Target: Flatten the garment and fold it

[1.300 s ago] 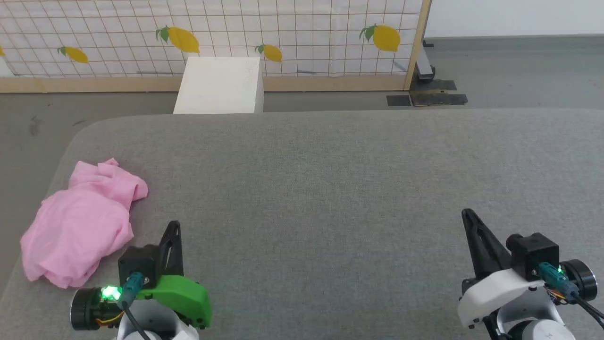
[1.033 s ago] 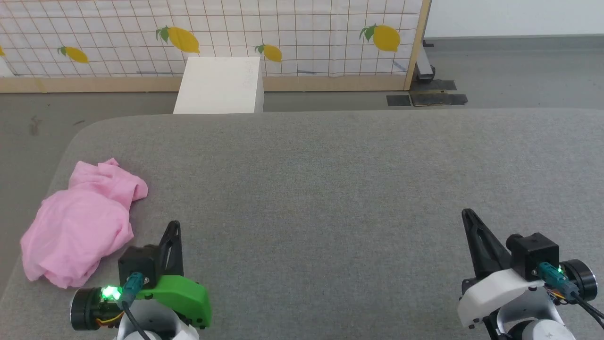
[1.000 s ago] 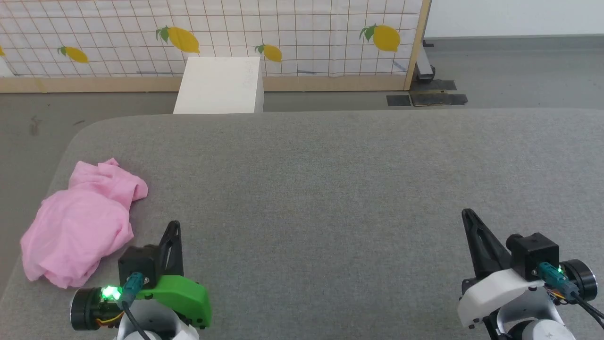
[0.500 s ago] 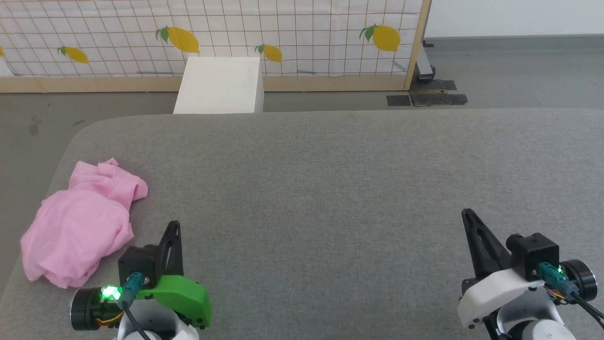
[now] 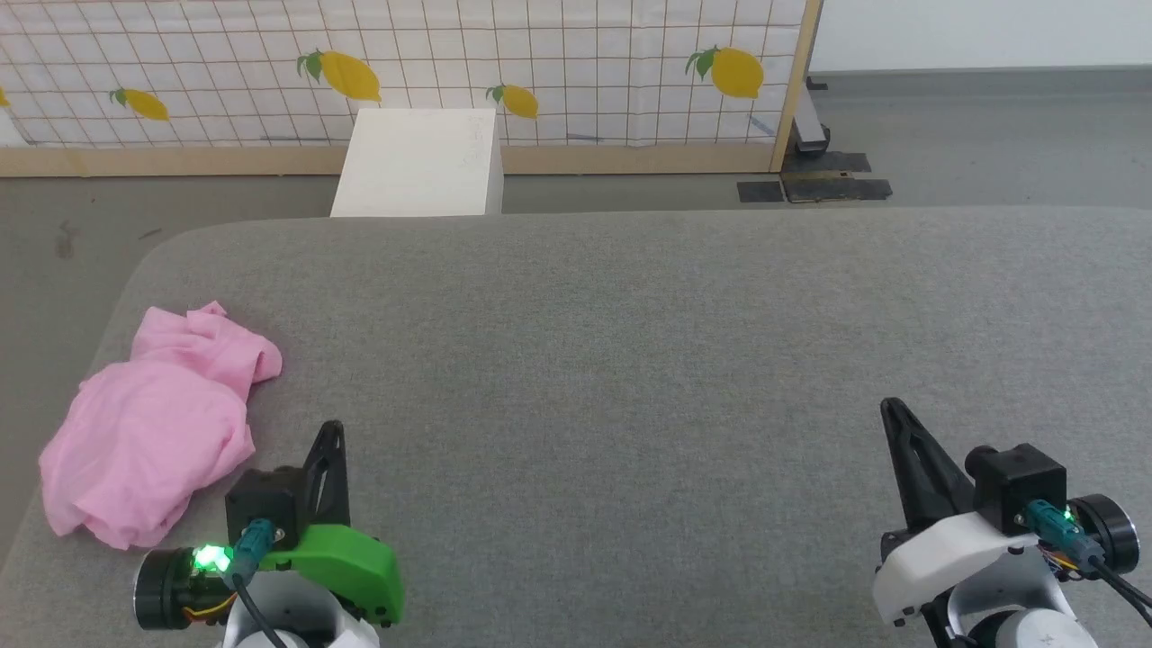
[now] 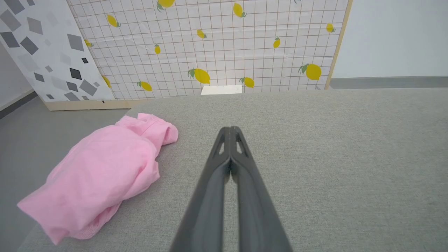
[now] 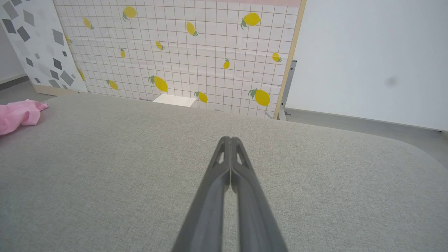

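The garment (image 5: 153,427) is a crumpled heap of light pink cloth near the left edge of the grey padded table (image 5: 630,360). In the left wrist view the garment (image 6: 105,171) lies left of my fingers, apart from them. My left gripper (image 5: 331,432) sits at the lower left, just right of the cloth, shut and empty; its fingertips (image 6: 230,130) meet over bare fabric. At the lower right my right gripper (image 5: 891,409) is shut too, with nothing in it, its tips (image 7: 230,140) pressed together. A corner of the garment (image 7: 19,113) shows at the far left of the right wrist view.
Beyond the table's far edge stands a white box (image 5: 418,162) on the grey floor. Behind it runs a tiled screen with lemon prints (image 5: 540,63) in a wooden frame. The table's left corner (image 5: 153,252) is rounded, close to the cloth.
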{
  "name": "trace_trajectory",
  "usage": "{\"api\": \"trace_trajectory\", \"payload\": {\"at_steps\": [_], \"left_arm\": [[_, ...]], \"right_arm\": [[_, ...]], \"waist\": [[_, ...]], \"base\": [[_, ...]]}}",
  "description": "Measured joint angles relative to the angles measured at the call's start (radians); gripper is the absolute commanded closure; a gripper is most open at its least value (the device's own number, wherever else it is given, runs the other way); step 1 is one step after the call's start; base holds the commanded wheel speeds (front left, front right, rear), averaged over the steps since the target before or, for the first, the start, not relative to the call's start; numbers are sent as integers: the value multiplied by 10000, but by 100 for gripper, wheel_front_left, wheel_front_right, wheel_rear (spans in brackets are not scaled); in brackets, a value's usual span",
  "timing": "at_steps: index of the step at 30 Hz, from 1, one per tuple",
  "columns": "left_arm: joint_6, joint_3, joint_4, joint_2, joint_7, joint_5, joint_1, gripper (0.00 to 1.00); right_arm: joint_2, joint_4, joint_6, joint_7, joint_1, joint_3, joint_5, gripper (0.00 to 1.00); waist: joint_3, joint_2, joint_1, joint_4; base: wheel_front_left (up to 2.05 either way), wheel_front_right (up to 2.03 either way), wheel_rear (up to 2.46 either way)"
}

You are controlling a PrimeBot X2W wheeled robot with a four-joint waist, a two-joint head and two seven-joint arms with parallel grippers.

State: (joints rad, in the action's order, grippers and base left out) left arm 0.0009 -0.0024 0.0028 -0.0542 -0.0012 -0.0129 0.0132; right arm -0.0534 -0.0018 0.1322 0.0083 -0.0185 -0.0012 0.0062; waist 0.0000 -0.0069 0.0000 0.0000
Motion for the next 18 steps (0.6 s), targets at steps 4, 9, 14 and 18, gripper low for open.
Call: {"api": "trace_trajectory", "payload": {"at_steps": [4,9,14,18], "left_arm": [[0,-21,4,0,-2,-50,5,0],[-2,-79,69,0,-19,-75,4,0],[-15,-148,182,-2,-138,-146,1,0],[-82,-207,224,0,-240,-155,-17,0]], "right_arm": [[-6,0,0,6,-8,-8,4,0],[-6,35,0,0,-8,-21,38,0],[-6,155,0,-104,-8,-56,165,0],[-6,228,0,-221,-8,-115,336,0]], "waist": [[0,0,0,0],[2,0,0,-6],[-2,0,0,-17],[-5,0,0,-21]], "base": [[0,0,0],[0,0,0],[0,0,0],[0,0,0]]}}
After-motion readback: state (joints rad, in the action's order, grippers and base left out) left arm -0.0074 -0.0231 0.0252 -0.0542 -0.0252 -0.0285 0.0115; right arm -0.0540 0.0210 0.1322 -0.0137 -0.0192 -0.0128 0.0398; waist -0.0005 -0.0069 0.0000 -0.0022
